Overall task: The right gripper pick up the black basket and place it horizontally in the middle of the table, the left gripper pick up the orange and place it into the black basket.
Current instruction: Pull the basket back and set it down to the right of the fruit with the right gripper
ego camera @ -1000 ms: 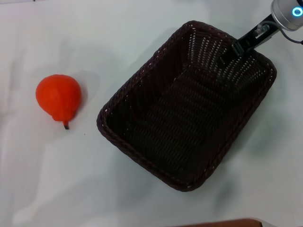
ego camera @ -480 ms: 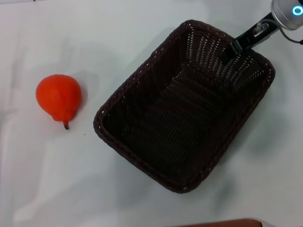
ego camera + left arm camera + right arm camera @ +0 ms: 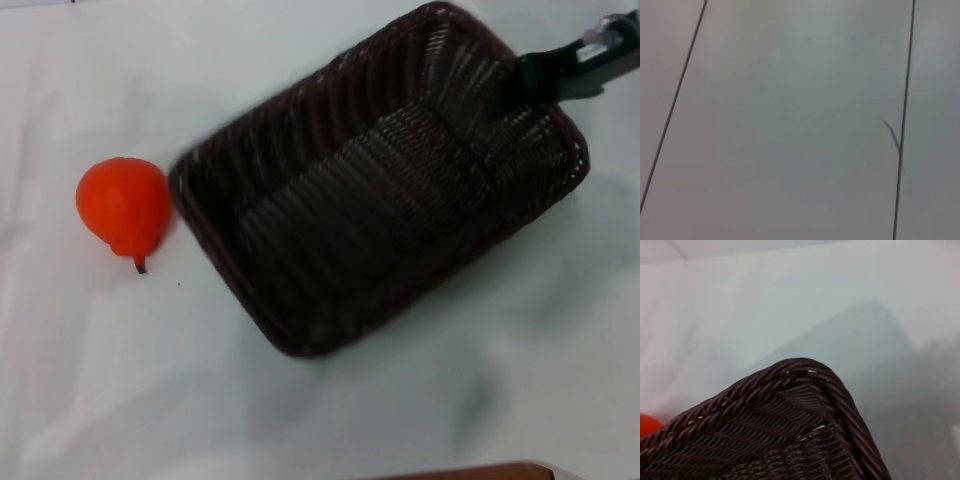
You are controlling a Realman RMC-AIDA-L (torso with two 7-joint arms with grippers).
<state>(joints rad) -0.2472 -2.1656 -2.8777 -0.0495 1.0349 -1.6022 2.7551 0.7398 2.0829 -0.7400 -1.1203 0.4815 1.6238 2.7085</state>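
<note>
Head view: the right pincer (image 3: 528,78) enters at the upper right, cut off by the frame edge, so the blue-ringed wrist is out of view; its black tip is clenched on the far right rim of the black basket (image 3: 375,185). The basket's outline is smeared by motion, and the weave of its left wall is hard to make out. The left pincer appears in no view; the left wrist view shows only a pale surface crossed by thin dark lines.

Compared with half a second earlier, the basket has swung toward the robot's left: its long axis lies nearer to horizontal across the worktop (image 3: 330,410), and its left corner now sits just beside the orange (image 3: 122,208); whether they touch cannot be told. The orange has not moved.

Right wrist view: one rounded corner of the basket (image 3: 805,390) fills the lower part, showing a braided rim over sloping woven sides, dark brown-black. A sliver of the orange (image 3: 647,424) shows at the edge, mostly cut off. The fruit is smooth, bright orange-red, tapering to a short dark stem. The worktop is plain white and smooth.
</note>
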